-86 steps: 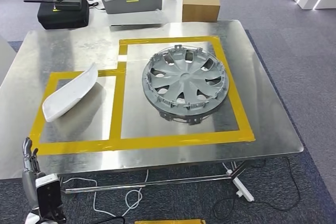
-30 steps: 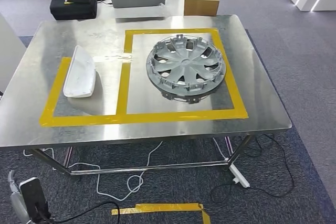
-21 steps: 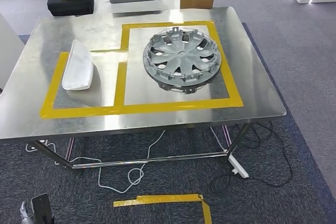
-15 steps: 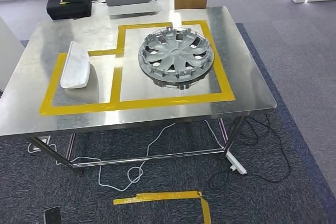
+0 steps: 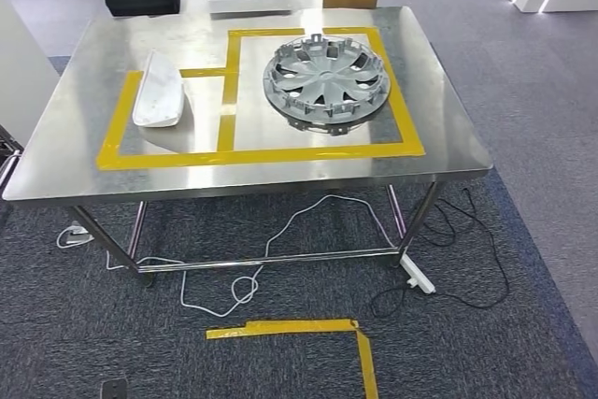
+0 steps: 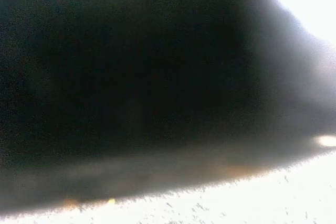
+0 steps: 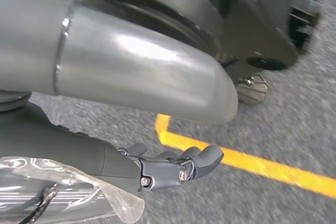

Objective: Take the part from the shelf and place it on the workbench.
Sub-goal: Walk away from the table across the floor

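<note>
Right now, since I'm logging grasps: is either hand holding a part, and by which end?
Nothing is visibly held. The white part and wheel cover lie on the workbench. The right hand hangs over the floor with nothing in its fingers; the left wrist view is too dark to tell.

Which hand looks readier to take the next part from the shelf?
Right, tentatively. The right hand hangs over the carpet near the yellow floor tape, fingers stretched out and holding nothing. The left wrist view is too dark to judge the left hand.
</note>
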Available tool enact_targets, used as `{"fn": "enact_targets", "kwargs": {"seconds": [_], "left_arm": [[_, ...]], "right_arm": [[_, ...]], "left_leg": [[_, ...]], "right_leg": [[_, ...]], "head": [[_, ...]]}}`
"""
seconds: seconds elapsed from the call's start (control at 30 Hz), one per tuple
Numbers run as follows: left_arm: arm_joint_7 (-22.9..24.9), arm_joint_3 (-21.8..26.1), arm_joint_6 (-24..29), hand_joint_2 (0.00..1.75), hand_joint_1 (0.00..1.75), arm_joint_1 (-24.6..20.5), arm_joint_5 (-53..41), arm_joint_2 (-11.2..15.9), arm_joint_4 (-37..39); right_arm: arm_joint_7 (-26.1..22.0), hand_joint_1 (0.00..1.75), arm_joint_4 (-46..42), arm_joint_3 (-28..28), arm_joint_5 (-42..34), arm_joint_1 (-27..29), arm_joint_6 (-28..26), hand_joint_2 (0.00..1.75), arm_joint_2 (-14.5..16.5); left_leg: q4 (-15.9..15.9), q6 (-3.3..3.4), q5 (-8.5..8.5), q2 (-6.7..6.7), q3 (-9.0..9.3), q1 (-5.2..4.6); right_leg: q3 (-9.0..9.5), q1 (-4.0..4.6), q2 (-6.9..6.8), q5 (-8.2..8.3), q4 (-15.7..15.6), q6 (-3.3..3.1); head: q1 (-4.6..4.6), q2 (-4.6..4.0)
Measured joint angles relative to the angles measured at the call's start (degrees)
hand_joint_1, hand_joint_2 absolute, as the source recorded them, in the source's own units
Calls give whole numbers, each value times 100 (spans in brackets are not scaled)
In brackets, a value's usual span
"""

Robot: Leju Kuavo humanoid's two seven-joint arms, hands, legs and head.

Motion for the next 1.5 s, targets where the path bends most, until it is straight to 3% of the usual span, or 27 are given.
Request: {"fn": "enact_targets", "kwargs": {"seconds": [0.07, 0.1, 0.13, 0.17, 0.23, 0.3, 0.33, 0.4, 0.43, 0.5, 0.57, 0.63, 0.67, 0.73, 0.8, 0.83, 0.9, 0.97, 1.07, 1.1, 1.17, 1.2, 1.27, 1.33, 1.37, 1.43, 1.5], "left_arm": [[127, -7, -30, 0, 0, -4, -64, 9, 23], [214, -16, -61, 0, 0, -3, -107, 10, 39], [300, -28, -102, 0, 0, -2, -150, 7, 57], [371, -45, -148, 0, 0, -1, -193, 4, 75], [461, -96, -232, 0, 0, 2, -273, -7, 103], [490, -154, -292, 0, 0, 3, -359, -20, 119], [492, -186, -311, 0, 0, 4, -414, -27, 125], [485, -254, -336, 0, 0, 11, -515, -36, 138], [479, -283, -353, 0, 0, 25, -541, -41, 143], [460, -307, -437, 0, 0, 53, -502, -53, 151], [423, -308, -564, 0, 0, 64, -406, -70, 155], [377, -308, -655, 0, 0, 64, -347, -85, 155], [363, -307, -684, 0, 0, 64, -336, -88, 155], [354, -305, -714, 0, 0, 61, -337, -90, 155], [352, -303, -739, 0, 0, 55, -343, -98, 156], [350, -298, -758, 0, 0, 53, -334, -105, 156], [347, -281, -804, 0, 0, 59, -292, -122, 158], [345, -263, -832, 0, 0, 61, -260, -135, 160], [326, -254, -855, 0, 0, 57, -257, -156, 162], [318, -252, -862, 0, 0, 58, -261, -161, 162], [334, -245, -872, 0, 0, 58, -283, -162, 162], [354, -240, -872, 0, 0, 58, -299, -163, 162], [395, -233, -861, 0, 0, 58, -337, -171, 162], [410, -230, -851, 0, 0, 59, -366, -180, 162], [412, -229, -848, 0, 0, 59, -376, -185, 162], [415, -227, -842, 0, 0, 64, -381, -190, 162], [417, -224, -837, 0, 0, 77, -382, -191, 163]], "right_arm": [[2, 0, 0, -2, 10, -2, 1, 0, 0], [2, 0, 0, -2, 18, -3, 2, 0, 0], [2, 0, 0, -2, 28, -3, 2, 0, 0], [2, 0, 0, -2, 39, -2, 3, 0, 0], [2, 0, 0, -2, 58, -11, 7, 0, 0], [0, 0, 0, -2, 65, -31, 16, 0, 1], [-2, 0, 0, -2, 66, -36, 20, 0, 2], [-2, 0, 1, -5, 66, -24, 27, 0, 8], [0, 0, 1, -8, 65, -14, 28, 0, 13], [3, 0, 2, -15, 62, -3, 33, 0, 25], [-3, 0, 2, -22, 53, -2, 41, 0, 32], [-18, 0, 2, -35, 35, -2, 54, 0, 40], [-32, 0, 2, -47, 25, -1, 64, 0, 45], [-64, 0, 2, -72, 6, 0, 83, 0, 58], [-99, 0, 2, -89, -5, -3, 97, 0, 67], [-113, 0, 2, -98, -8, -5, 103, 0, 69], [-126, 0, 2, -111, -11, -1, 111, 0, 70], [-127, 0, 2, -117, -13, 7, 116, 0, 70], [-136, 0, 2, -120, -14, 10, 123, 0, 70], [-142, 0, 2, -121, -14, 9, 126, 0, 70], [-156, 0, 2, -132, -13, 9, 134, 0, 70], [-164, 0, 2, -142, -11, 9, 139, 0, 70], [-184, 0, 1, -161, -3, 0, 146, 0, 70], [-205, 0, 0, -170, 7, -12, 151, 0, 70], [-213, 0, 0, -175, 10, -12, 154, 0, 70], [-217, 0, 1, -195, 13, 1, 160, 0, 71], [-218, 0, -1, -214, 15, 4, 164, 0, 72]], "left_leg": [[10, 26, 145, 6, -191, -22], [20, 27, 222, 10, -297, -33], [32, 23, 294, 13, -403, -41], [44, 15, 364, 14, -507, -48], [73, -13, 491, 7, -667, -61], [111, -56, 610, 1, -760, -75], [123, -82, 666, 2, -793, -74], [147, -141, 735, -4, -847, -51], [209, -178, 640, -15, -883, -38], [630, -252, 129, -35, -998, -13], [1375, -302, -439, -38, -1133, 7], [1853, -326, -514, -38, -1116, 24], [1823, -333, -374, -38, -984, 33], [1201, -332, -114, -39, -471, 49], [416, -288, -155, -48, 34, 41], [192, -254, -222, -52, 148, 31], [98, -169, -199, -47, 128, 18], [80, -69, -79, -24, 7, 23], [77, 15, 121, -1, -231, 4], [82, 18, 187, 5, -313, -10], [91, 17, 317, 16, -486, -35], [94, 11, 378, 17, -560, -45], [106, -15, 489, 11, -668, -62], [111, -60, 607, 11, -734, -68], [102, -86, 670, 13, -761, -63], [94, -142, 713, 1, -818, -47], [373, -208, 370, -26, -939, -30]], "right_leg": [[-188, -2, 2, -498, 765, 26], [-207, -2, 2, -554, 1056, 31], [-141, -2, 2, -468, 1166, 29], [26, -1, 2, -300, 1074, 18], [681, 3, 5, -69, 305, -23], [1336, 16, 15, -159, -632, -70], [1496, 31, 19, -226, -896, -91], [1459, 43, 10, -200, -989, -150], [1404, 42, -2, -144, -984, -198], [1256, 27, -25, -9, -970, -281], [1062, 30, -33, 115, -921, -304], [849, 29, -48, 228, -830, -293], [734, 25, -52, 278, -770, -282], [517, 19, -51, 357, -643, -247], [368, 28, -50, 429, -543, -191], [326, 30, -52, 474, -522, -158], [279, 21, -54, 562, -522, -85], [175, 5, -34, 391, -390, -18], [-130, -7, -6, -392, 544, 37], [-191, -7, -4, -543, 892, 42], [-70, -6, -3, -440, 1104, 30], [148, -4, -2, -263, 884, 9], [808, 10, 10, -37, -2, -43], [1290, 36, 24, -73, -757, -74], [1368, 54, 26, -94, -918, -79], [1284, 55, 12, 0, -965, -132], [1161, 33, -11, 126, -986, -234]], "head": [[5, 1], [4, 0], [4, 0], [4, -1], [5, 0], [4, 0], [5, 1], [5, 1], [3, 1], [-15, 0], [-31, -1], [-30, -1], [-32, 0], [-33, 1], [-27, 0], [-26, -1], [-26, -1], [-22, -1], [4, -1], [5, -1], [4, 0], [3, 1], [3, 0], [-2, 0], [-3, 0], [-1, 0], [-11, 0]]}}
